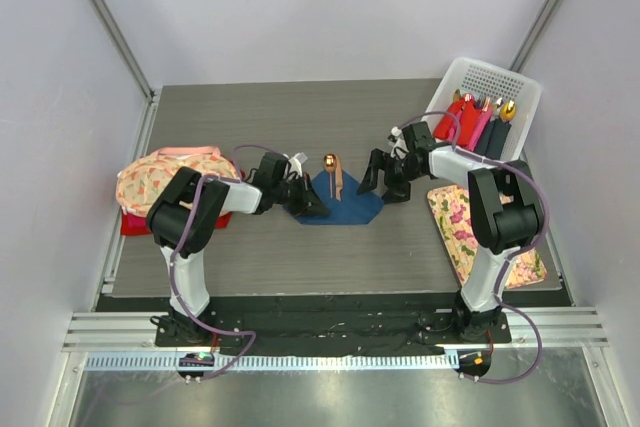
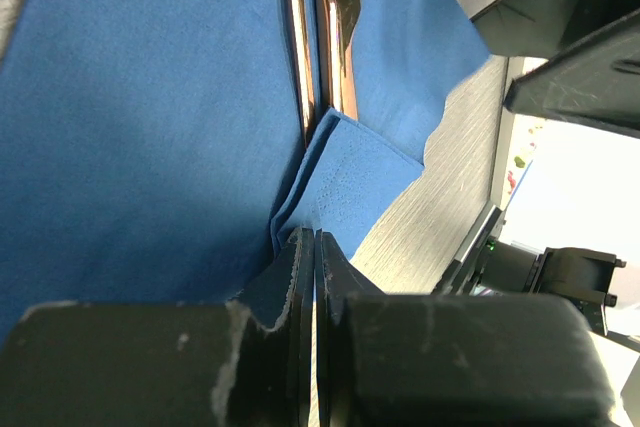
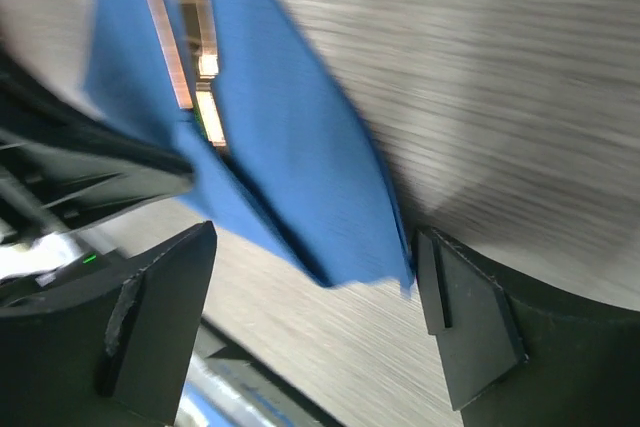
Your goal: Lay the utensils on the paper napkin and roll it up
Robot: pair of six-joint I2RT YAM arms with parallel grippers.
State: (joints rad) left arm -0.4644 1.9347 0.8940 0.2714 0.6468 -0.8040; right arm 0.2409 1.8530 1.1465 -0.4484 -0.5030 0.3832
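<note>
**Limp paper, slick metal: one side nipped, the other let go**

The paper napkin (image 1: pixel 345 205) lies about the middle of the table. The utensils (image 1: pixel 339 183) are laid lengthwise on it, and the spoon (image 1: pixel 330 160) has its round bowl toward the far edge. The left pincer (image 2: pixel 313 247) is clenched, apparently nipping a folded-over flap of the napkin beside the handles. The right pincer (image 3: pixel 315 247) is released, its jaws wide either side of a napkin corner and touching nothing.

The sheet looks light, limp and quick to crease or tear. It is best taken shallowly by an edge or corner and turned over the metal, not dragged. The cutlery is stiff and smooth, so it will likely slide inside a loose wrap.

The number of pieces cannot be counted. Both wrist views cut off their ends, and the right one is blurred. From above, the left arm covers the napkin's left corner, so the nip itself is hard to confirm.
</note>
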